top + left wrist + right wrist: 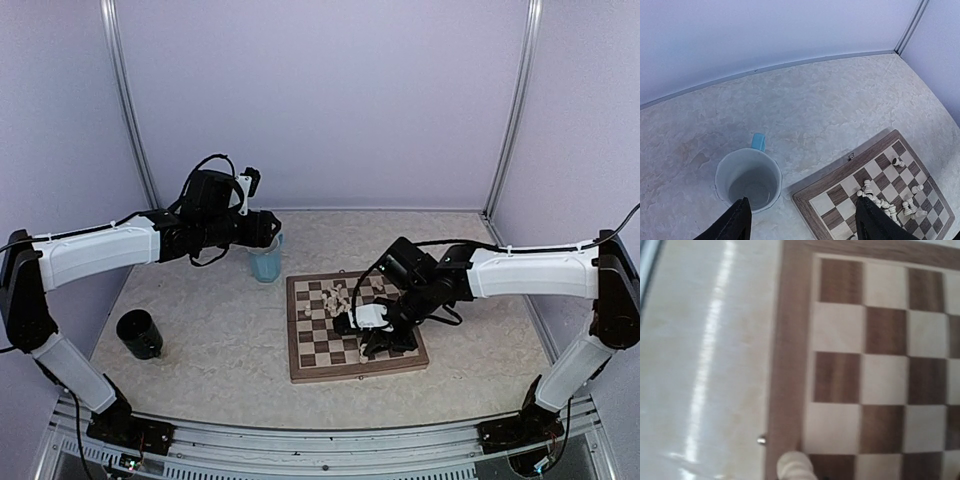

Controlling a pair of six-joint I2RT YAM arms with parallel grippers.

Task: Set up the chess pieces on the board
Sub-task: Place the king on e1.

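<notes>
The board [318, 352] lies in the middle of the table. Several cream chess pieces [338, 297] lie heaped on its far squares; the heap also shows in the left wrist view [885, 204]. My right gripper [372, 336] hangs low over the board's near right part. In the right wrist view a blurred cream chess piece [795, 468] sticks out at the bottom centre, close to the camera, over the board's rim [785, 340]; the fingers themselves are out of frame. My left gripper [805, 227] is open and empty, high above the table between a cup and the board's corner [840, 176].
A light blue cup [265, 260], empty inside [747, 181], stands just beyond the board's far left corner. A black cup [139, 333] stands at the left. Pale walls enclose the table.
</notes>
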